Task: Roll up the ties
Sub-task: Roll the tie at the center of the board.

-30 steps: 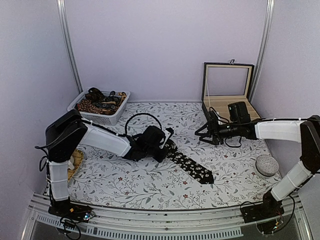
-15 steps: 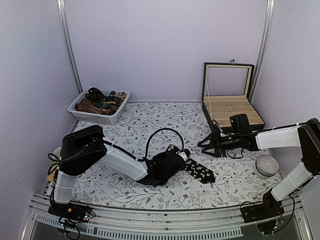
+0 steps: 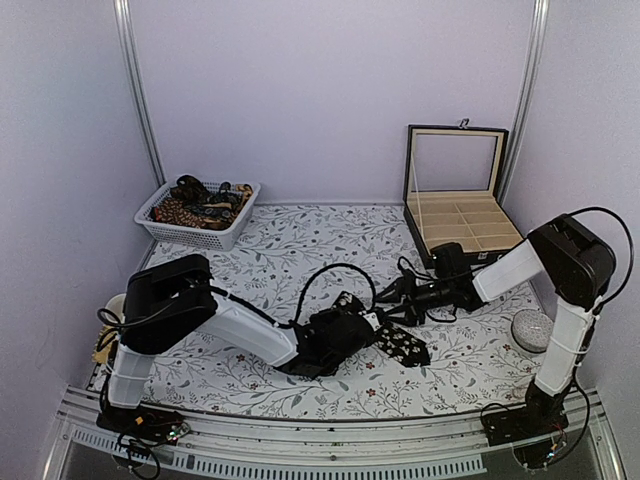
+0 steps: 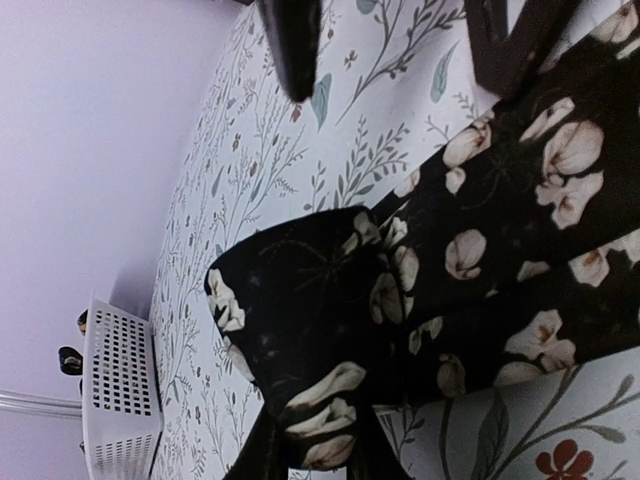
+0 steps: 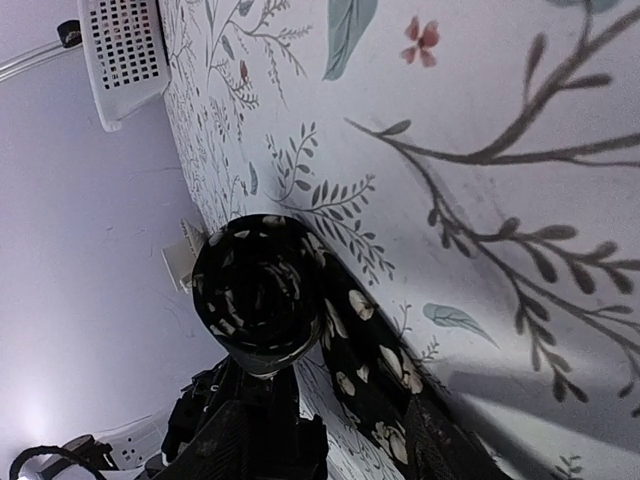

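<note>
A black tie point(image 3: 400, 343) with pale flower specks lies just below the middle of the top view, on the leaf-printed cloth of the bench point(image 3: 300, 245). One end is wound into a tight roll. The rest runs flat toward the lower right and ends in a point.

The left arm point(image 3: 240, 325) reaches in low from the lower left. Its jaws are narrow and clamped on the roll — the left wrist view shows the two dark tips pinching the wound fabric at the bottom edge of the frame. In the right wrist view the roll point(image 5: 258, 290) shows its spiral end-on, left of centre, held from below.

The right arm point(image 3: 505, 272) stretches in from the right edge toward the middle. Its jaws stand apart and hold nothing. In the left wrist view its two dark fingers point(image 4: 293, 45) hang at the top of the frame, one over bare cloth and the other at the edge of the tie's flat run.

More ties point(image 3: 195, 205) are heaped in a white basket point(image 3: 225, 235) in the upper left. An open black box point(image 3: 455, 160) with pale compartments stands in the upper right — its lid is upright. A grey round object point(image 3: 530, 330) sits at the right edge.
</note>
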`<state>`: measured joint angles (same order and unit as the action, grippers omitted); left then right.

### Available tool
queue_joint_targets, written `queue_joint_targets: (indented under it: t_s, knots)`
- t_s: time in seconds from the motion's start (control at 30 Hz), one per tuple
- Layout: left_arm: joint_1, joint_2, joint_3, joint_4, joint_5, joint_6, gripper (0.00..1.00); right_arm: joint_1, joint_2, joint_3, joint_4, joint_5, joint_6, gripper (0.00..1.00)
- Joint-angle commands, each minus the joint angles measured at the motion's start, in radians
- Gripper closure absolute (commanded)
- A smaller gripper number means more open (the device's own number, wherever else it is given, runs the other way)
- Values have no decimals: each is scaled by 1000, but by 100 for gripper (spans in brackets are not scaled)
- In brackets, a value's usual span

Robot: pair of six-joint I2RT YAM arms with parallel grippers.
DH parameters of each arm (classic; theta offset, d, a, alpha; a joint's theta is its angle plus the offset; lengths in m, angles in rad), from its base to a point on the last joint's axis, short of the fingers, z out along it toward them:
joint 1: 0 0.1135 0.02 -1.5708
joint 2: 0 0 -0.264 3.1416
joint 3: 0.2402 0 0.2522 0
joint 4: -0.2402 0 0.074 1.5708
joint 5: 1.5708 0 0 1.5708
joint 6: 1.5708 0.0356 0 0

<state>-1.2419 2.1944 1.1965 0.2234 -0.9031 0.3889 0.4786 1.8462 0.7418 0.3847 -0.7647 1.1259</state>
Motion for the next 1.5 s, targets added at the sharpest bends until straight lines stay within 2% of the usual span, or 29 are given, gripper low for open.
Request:
queue_joint_targets:
  t_s: [0.0, 0.37, 0.6, 0.83, 1.03, 1.13, 1.27, 1.47]
  knots:
    - [-23, 45, 6, -86, 117, 12, 100, 49, 97, 62, 117, -60, 76, 47]
    - [-20, 47, 26, -120, 153, 8, 100, 92, 181, 150, 85, -62, 73, 47]
    - [-19, 51, 21, -131, 160, 5, 99, 114, 258, 161, 122, -76, 85, 48]
    - [-17, 51, 12, -131, 170, 5, 99, 138, 256, 190, 97, -80, 78, 49]
    - [-14, 34, 4, -131, 180, -3, 97, 144, 292, 200, 80, -59, 60, 63]
    - [-11, 7, -8, -143, 201, -14, 91, 145, 307, 189, 82, -55, 57, 68]
    - [-6, -33, -13, -186, 245, -43, 72, 145, 317, 183, 87, -52, 55, 71]
    - [0, -121, -25, -273, 318, -120, 50, 144, 323, 184, 76, -42, 44, 70]
